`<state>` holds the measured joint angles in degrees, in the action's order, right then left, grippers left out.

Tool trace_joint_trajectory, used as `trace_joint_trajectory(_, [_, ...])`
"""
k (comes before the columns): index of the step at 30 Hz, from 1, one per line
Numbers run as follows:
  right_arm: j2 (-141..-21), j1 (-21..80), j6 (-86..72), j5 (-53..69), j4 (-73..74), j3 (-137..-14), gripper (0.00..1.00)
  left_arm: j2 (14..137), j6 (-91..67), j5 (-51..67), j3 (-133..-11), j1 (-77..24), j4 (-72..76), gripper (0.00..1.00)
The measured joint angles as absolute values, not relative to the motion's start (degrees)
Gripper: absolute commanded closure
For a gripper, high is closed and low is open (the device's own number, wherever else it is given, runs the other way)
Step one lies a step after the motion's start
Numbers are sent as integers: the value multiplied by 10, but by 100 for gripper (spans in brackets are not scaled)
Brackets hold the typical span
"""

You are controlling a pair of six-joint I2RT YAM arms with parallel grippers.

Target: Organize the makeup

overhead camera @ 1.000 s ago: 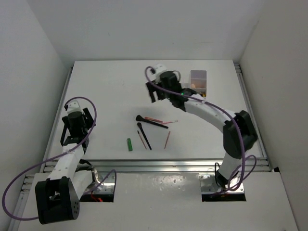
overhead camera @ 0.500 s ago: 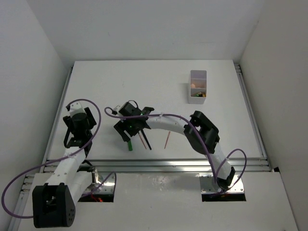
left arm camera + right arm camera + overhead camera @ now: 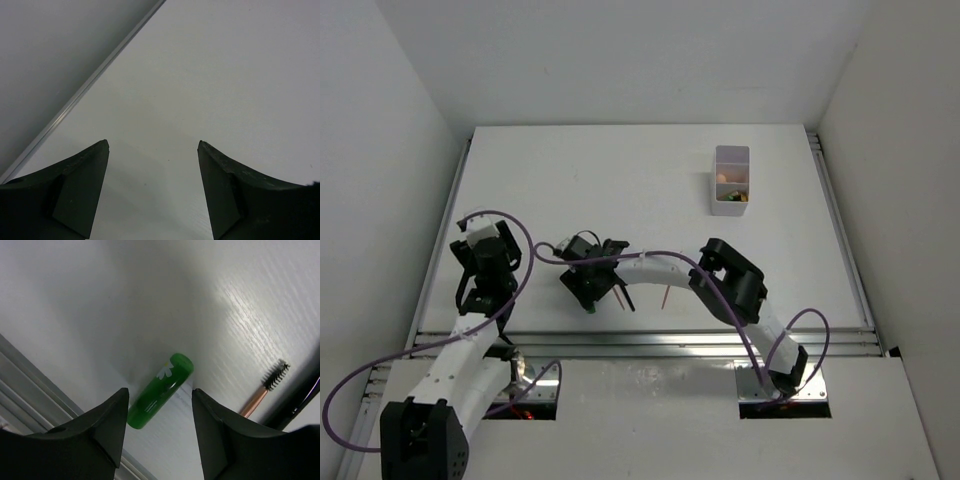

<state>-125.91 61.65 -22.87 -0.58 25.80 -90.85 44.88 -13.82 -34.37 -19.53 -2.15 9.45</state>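
Probably light, stiff and slick, the green tube point(image 3: 167, 380) lies ungripped between the part-open jaws of the right gripper point(image 3: 159, 391); pinch mid-barrel.

green tube point(image 3: 160, 385) inside right end effector point(image 3: 159, 392) gap, pink pencil point(image 3: 255, 402) close alongside, metal rail point(image 3: 30, 385) nearby

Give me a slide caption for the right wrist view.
Right tool brackets the green tube on the white table; a pink pencil lies nearby.

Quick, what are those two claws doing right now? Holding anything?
Left gripper: open, holding nothing.
Right gripper: fingers on either side of the green tube; cannot tell whether they grip it.
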Motion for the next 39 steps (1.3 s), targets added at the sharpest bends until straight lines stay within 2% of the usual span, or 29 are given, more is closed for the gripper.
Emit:
trace_joint_trajectory(2, [-1260, 619, -245, -18, 258, -900, 49, 434, -140, -344, -193, -29, 93, 23])
trace_joint_trajectory(6, [-1260, 622, -268, -53, 254, -896, 63, 409, -142, -350, -192, -41, 91, 23])
trace_joint_trajectory(7, [-1260, 622, -273, -63, 254, -896, 73, 404, -142, -352, -192, -42, 91, 23])
trace_joint_trajectory(10, [-1260, 623, -284, -84, 259, -895, 93, 393, -142, -355, -192, -43, 91, 23])
trace_joint_trajectory(12, [-1260, 623, -290, -91, 258, -895, 100, 389, -142, -355, -191, -43, 91, 23])
trace_joint_trajectory(21, [-1244, 612, -289, -45, 204, -870, 100, 388, -142, -348, -183, -53, 90, 23])
trace_joint_trajectory(25, [-1178, 568, -302, 2, 130, -811, 100, 395, -140, -338, -182, -53, 90, 23])
trace_joint_trajectory(28, [-1080, 491, -300, 23, 68, -737, 100, 409, -138, -316, -182, -46, 90, 23])
trace_joint_trajectory(33, [-938, 304, -289, 30, -95, -622, 100, 445, -136, -265, -183, -11, 75, 23])
trace_joint_trajectory(36, [-907, 201, -294, 25, -192, -546, 100, 488, -131, -225, -201, 12, 50, 24])
trace_joint_trajectory(39, [-920, 143, -316, 2, -246, -493, 100, 521, -123, -197, -221, 21, 44, 24])
